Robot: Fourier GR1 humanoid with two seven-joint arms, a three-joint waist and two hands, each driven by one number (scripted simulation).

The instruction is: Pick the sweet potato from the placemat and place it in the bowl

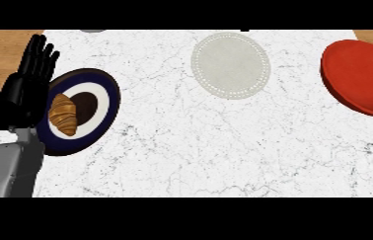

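The round off-white placemat (231,64) lies at the back middle of the marble counter, and nothing rests on it. A red bowl (351,76) stands at the right edge, partly cut off by the view; I see nothing inside the part that shows. No sweet potato appears anywhere in the head view. My left hand (29,81) rests open at the left edge with its fingers pointing up, holding nothing. The right hand is out of the view.
A dark blue plate (102,88) with a white ring sits at the left, touching my left hand's side, and carries a brown croissant (63,114). A sliver of something grey (93,30) peeks in at the back left. Wooden surface shows at both back corners.
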